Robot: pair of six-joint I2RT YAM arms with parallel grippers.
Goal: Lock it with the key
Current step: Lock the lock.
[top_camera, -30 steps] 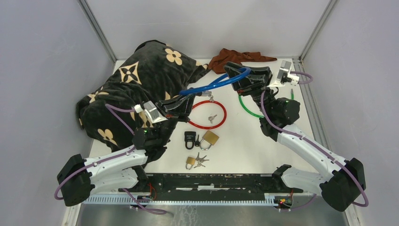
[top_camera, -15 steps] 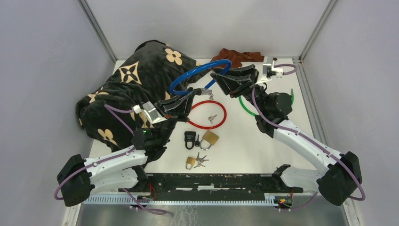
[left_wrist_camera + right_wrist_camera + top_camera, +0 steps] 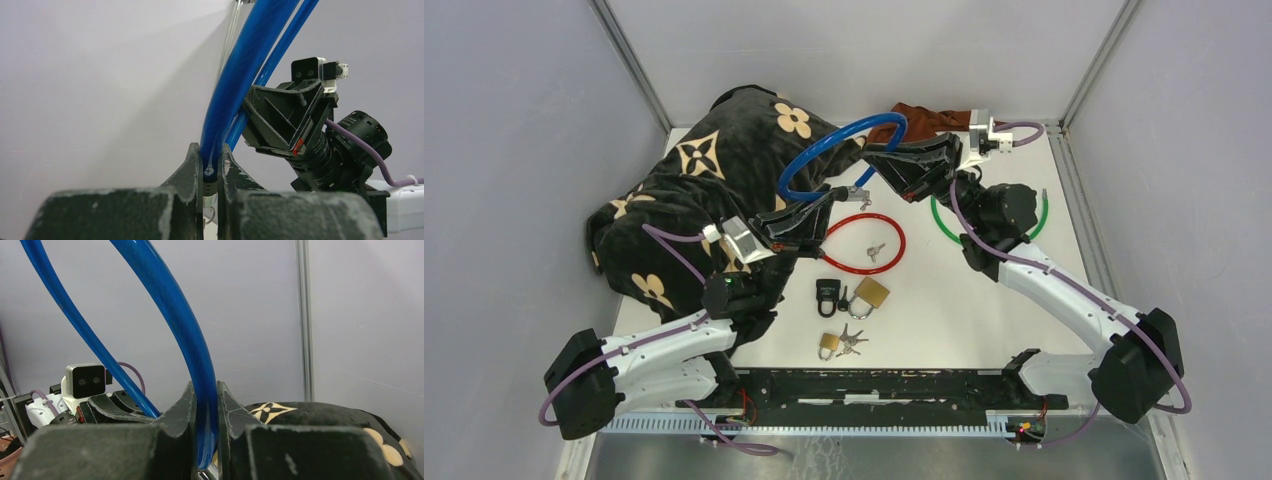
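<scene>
A blue cable lock [image 3: 824,150] is held in the air between both arms, bent into a loop over the black flowered blanket [image 3: 714,170]. My left gripper [image 3: 829,205] is shut on one end of the blue cable [image 3: 235,85], near its metal end piece [image 3: 856,193]. My right gripper [image 3: 876,152] is shut on another part of the cable [image 3: 190,355]. The two ends meet at the metal piece. No key in the fingers shows in any view.
On the table lie a red cable lock [image 3: 866,243] with a key inside it, a green cable [image 3: 984,225], a black padlock [image 3: 828,294], a brass padlock [image 3: 870,293], a small brass padlock with keys [image 3: 836,343] and a brown cloth [image 3: 929,117].
My right gripper swung left and turned, and the blue cable's loop now looks rounder. My left gripper stayed nearly still.
</scene>
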